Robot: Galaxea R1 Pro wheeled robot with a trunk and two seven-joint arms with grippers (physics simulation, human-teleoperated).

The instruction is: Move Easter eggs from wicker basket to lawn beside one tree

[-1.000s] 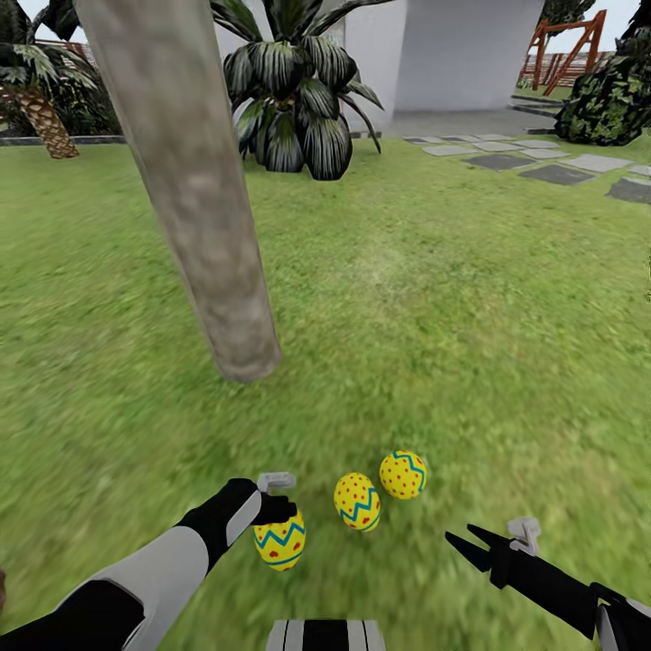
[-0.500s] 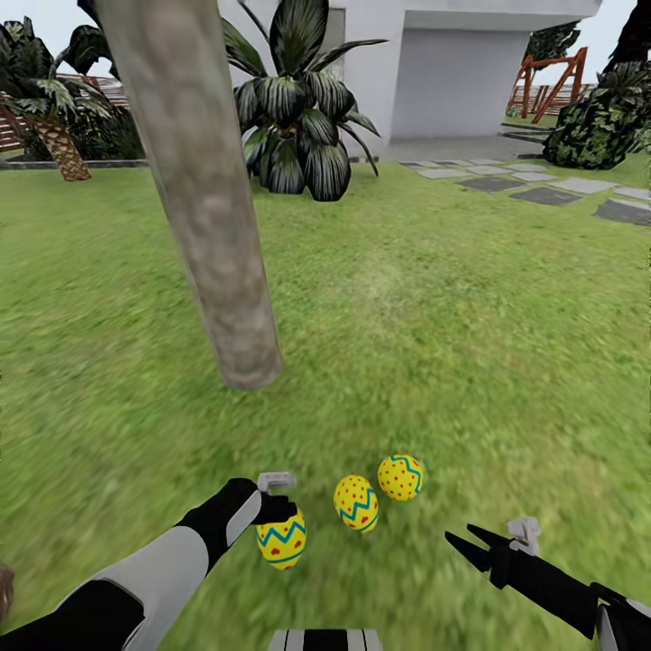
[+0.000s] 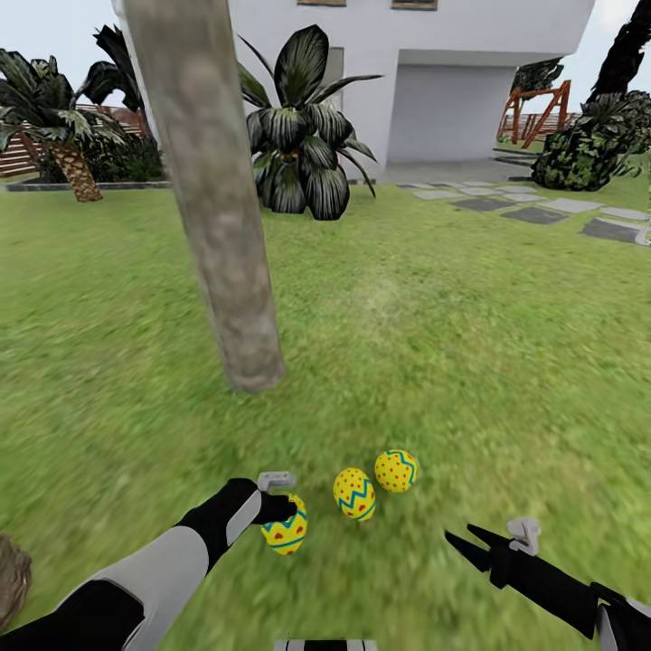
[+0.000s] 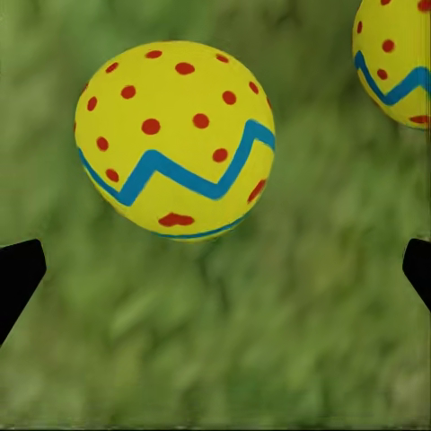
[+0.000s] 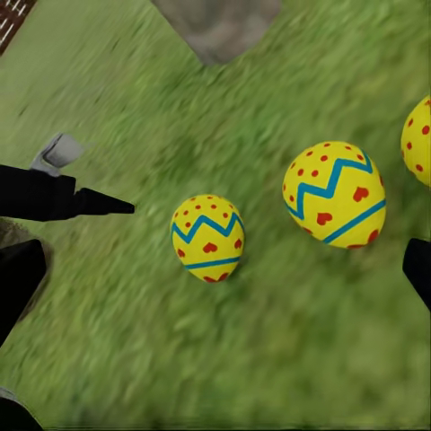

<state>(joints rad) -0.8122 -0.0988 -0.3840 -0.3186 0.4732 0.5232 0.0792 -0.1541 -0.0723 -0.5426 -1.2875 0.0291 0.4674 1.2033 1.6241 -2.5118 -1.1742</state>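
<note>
Nearest the robot, the right gripper [image 3: 459, 542] hangs low over the green grass lawn [image 3: 506, 362], its two black fingers parted and holding nothing. The left gripper [image 3: 282, 506] sits directly above the nearest yellow Easter egg with blue zigzag band and red dots [image 3: 285, 531]. In the left wrist view the fingertips [image 4: 18, 274] stand wide apart at either side, and that egg [image 4: 175, 139] lies on the grass between and beyond them, not touched. The left gripper is therefore open and empty.

All three eggs rest on the lawn in a short diagonal row. The second egg [image 3: 354, 494] lies just beside the first, and the third egg [image 3: 396, 470] lies just beside the second, slightly farther out. The right wrist view shows the first egg [image 5: 207, 238] and the second egg [image 5: 335, 194] apart on the grass.

Beyond the row stands the thick grey-brown mottled tree trunk [image 3: 217, 190], its base near the eggs. Farther back are a dark broad-leaved shrub [image 3: 303, 149], grey stepping stones [image 3: 533, 212] and a white house [image 3: 425, 72].
</note>
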